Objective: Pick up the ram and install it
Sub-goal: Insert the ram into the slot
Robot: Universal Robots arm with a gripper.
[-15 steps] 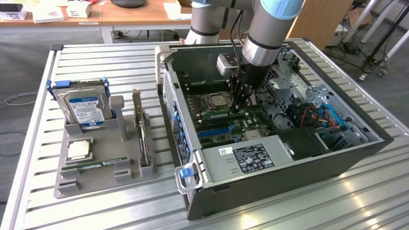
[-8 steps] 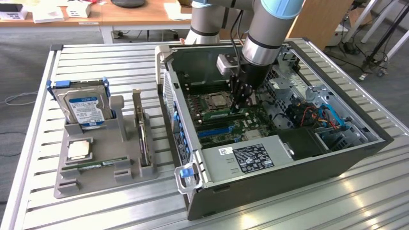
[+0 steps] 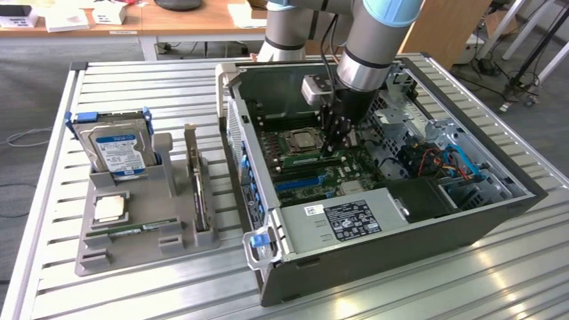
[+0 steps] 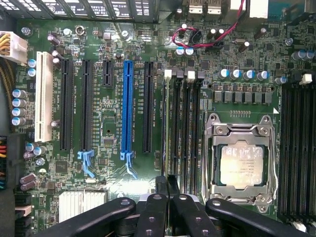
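- Arm (image 3: 374,40) reaches in from the far side of the table (image 3: 133,293). Its last section hangs almost vertical, leaning a little, inside the open computer case (image 3: 400,233) that lies on its side.
- The gripper (image 3: 340,150) points down at the motherboard (image 3: 351,177), just beside the processor (image 3: 304,140), on the exterior view's right of it.
- A grey camera box (image 3: 316,90) sits on the wrist, on the side toward the exterior view's left.
- In the wrist view the gripper (image 4: 166,185) has its fingers (image 4: 153,212) drawn nearly together, with only a thin dark gap between them.
- The ram (image 3: 310,162) stands on its edge in a memory slot, between the processor and the blue expansion slot (image 3: 298,181). Its green side shows in the exterior view.
- In the wrist view the ram (image 4: 170,128) is seen edge-on, as a pale strip in the memory slot nearest to the blue expansion slot (image 4: 127,106). It runs from a white latch (image 4: 168,74) to the tips of the fingers.
- The tips are at one end of the ram. I cannot tell if they pinch it or only rest on its upper edge.
- The silver processor (image 4: 241,165) sits in its socket next to the memory slots.
- On the table, well apart from the gripper, a grey holder (image 3: 142,257) carries a hard drive (image 3: 120,150), a second processor chip (image 3: 111,209) and another green stick (image 3: 133,231) that lies flat.
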